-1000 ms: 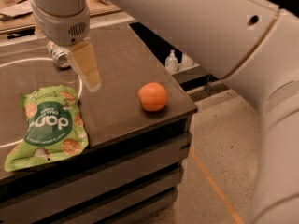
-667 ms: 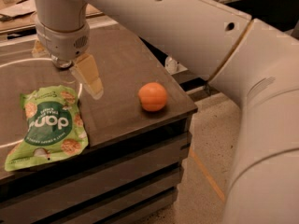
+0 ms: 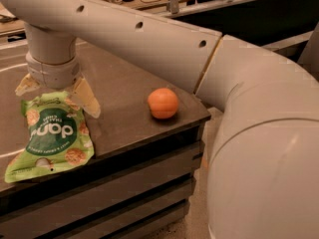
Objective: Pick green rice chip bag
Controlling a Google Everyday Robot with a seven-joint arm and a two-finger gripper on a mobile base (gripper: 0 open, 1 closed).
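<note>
The green rice chip bag point(image 3: 52, 136) lies flat on the dark table top point(image 3: 124, 83) near its front left, with its dark green circle and white letters facing up. My gripper point(image 3: 56, 94) hangs straight down from the thick beige arm over the bag's far end. It is open: one pale finger point(image 3: 26, 85) is left of the bag's top edge and the other point(image 3: 87, 101) is right of it. The bag's far edge sits between them, partly hidden by the wrist.
An orange point(image 3: 163, 103) sits on the table to the right of the bag, near the front right corner. The table's front edge drops to dark slatted drawers point(image 3: 124, 183). My arm's large beige links fill the right side. Cluttered benches stand behind.
My gripper has moved left and lower, from beside the bag's upper right corner to straddling its far end. The bag and the orange have not moved.
</note>
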